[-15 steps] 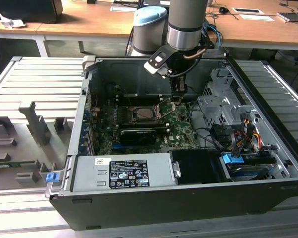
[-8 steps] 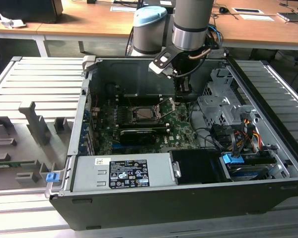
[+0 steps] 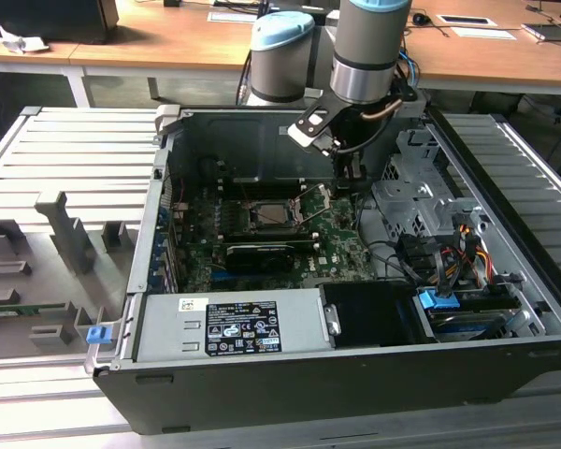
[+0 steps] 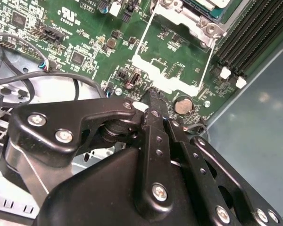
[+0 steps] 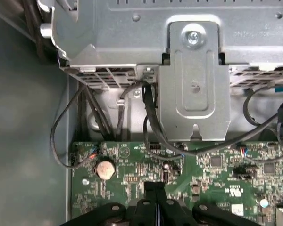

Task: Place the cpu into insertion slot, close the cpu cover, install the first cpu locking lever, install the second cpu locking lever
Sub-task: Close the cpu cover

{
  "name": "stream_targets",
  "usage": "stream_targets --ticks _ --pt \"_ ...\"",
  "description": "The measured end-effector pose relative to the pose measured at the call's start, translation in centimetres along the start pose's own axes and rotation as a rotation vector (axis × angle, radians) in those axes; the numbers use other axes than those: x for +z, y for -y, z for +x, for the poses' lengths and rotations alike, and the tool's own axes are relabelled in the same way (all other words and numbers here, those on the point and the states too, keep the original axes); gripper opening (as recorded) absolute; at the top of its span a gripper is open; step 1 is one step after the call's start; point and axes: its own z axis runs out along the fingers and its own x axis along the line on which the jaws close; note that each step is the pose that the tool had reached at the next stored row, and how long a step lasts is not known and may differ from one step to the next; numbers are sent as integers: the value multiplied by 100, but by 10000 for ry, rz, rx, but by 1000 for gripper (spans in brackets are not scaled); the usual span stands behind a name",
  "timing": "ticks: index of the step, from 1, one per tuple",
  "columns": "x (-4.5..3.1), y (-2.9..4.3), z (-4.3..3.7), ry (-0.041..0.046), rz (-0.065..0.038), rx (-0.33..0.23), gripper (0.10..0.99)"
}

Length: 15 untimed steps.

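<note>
Gripper (image 4: 153,94): fingers pressed together, nothing seen between them, tips at free edge of cpu cover (image 4: 170,84). One cover, swung open toward fingertips. One cpu (image 3: 274,213), grey face up in insertion slot (image 3: 294,224), beyond cover. One coin cell (image 5: 104,168) just beside fingertips. One white printed label (image 3: 229,327) on power supply (image 3: 164,329), too small to read.

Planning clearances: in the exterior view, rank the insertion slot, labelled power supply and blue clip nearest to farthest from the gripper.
1. insertion slot, beside the gripper.
2. labelled power supply, by the case wall.
3. blue clip, outside the case.
</note>
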Motion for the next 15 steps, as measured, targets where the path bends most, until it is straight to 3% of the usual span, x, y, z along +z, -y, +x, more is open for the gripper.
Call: stream_targets --ticks 2,5,7,15 --pt "6 0 0 5 36 -2 106" --pt "6 3 1 4 268 3 106" --pt "3 6 1 3 355 5 106" --pt "0 15 1 4 362 5 106"
